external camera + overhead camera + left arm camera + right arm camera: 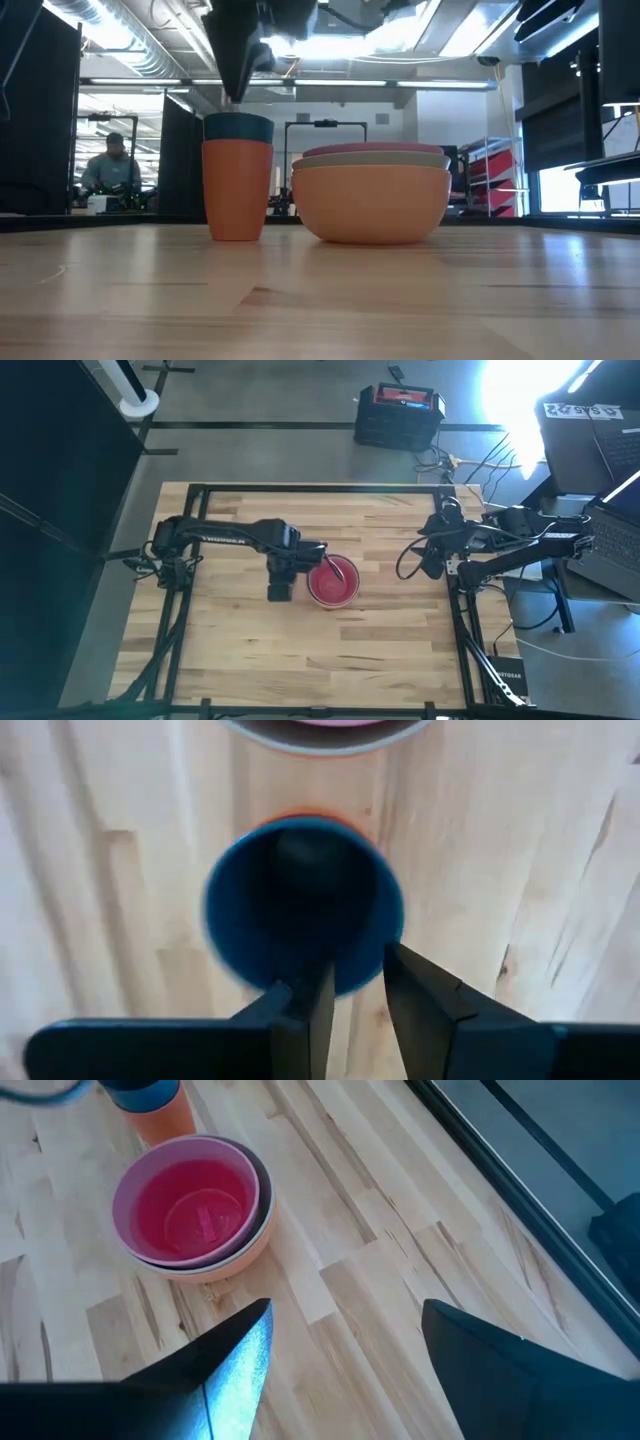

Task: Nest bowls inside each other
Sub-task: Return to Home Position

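A nested stack of bowls stands on the table's middle. In the low view the stack shows an orange outer bowl with a whitish-grey rim and a pink rim above it; from the right wrist view its inside looks red. Left of it a dark blue cup sits inside an orange cup. My left gripper hangs straight above the cups, pointing down and clear of them, with a narrow empty gap between its fingers. My right gripper waits open near the table's right edge.
Bare wooden table lies all around the stack and the cups. A black frame rail runs along the table's right edge, beside my right arm. A person sits in the room far behind the table.
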You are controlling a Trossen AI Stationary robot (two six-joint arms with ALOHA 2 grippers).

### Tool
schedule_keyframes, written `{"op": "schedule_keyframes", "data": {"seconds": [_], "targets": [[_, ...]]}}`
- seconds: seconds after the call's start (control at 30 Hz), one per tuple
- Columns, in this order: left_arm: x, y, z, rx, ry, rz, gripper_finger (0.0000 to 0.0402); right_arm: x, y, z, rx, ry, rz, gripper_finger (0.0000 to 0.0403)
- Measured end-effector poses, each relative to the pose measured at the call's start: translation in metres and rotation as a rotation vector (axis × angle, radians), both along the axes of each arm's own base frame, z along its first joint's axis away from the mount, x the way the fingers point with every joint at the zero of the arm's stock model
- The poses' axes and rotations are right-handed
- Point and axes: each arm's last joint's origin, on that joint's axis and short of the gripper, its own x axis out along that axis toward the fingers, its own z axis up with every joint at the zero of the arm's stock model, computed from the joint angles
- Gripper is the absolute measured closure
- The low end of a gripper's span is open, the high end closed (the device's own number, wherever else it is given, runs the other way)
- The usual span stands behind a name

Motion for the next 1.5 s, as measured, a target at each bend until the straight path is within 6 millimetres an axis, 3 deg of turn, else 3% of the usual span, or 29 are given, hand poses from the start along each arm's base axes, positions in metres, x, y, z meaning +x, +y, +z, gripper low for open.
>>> {"op": "schedule_keyframes", "data": {"seconds": [0.17,0.23,0.37,0.4,0.5,0.6,0.77,1.17,1.37,1.5], "targets": [[-0.009,0.003,0.029,0.047,-0.035,-0.023,0.0394,0.001,0.001,0.001,0.009,-0.012,0.018,0.0195],[-0.022,0.004,0.050,0.055,-0.098,-0.026,0.0399,0.002,0.002,0.001,0.037,-0.019,0.041,0.0235],[-0.069,0.008,0.095,0.084,-0.251,0.000,0.0401,0.007,0.005,0.005,0.066,-0.065,0.128,0.0367],[-0.083,0.009,0.104,0.084,-0.289,0.004,0.0401,0.009,0.005,0.007,0.064,-0.093,0.156,0.0383],[-0.127,0.015,0.126,0.079,-0.425,0.034,0.0401,0.017,0.006,0.015,0.057,-0.194,0.246,0.0397],[-0.171,0.022,0.134,0.071,-0.550,0.105,0.0401,0.018,-0.002,0.021,0.054,-0.256,0.257,0.0401],[-0.233,0.026,0.124,0.021,-0.795,0.223,0.0401,-0.010,-0.013,0.035,0.045,-0.431,0.215,0.0402],[-0.276,0.023,0.060,-0.110,-1.190,0.351,0.0402,-0.109,-0.016,-0.004,0.021,-0.945,-0.011,0.0403],[-0.269,0.024,0.037,-0.158,-1.161,0.454,0.0402,-0.097,-0.019,-0.073,0.158,-0.843,-0.176,0.0402],[-0.270,0.025,0.032,-0.186,-1.125,0.560,0.0402,-0.088,-0.019,-0.100,0.248,-0.770,-0.203,0.0402]]}}
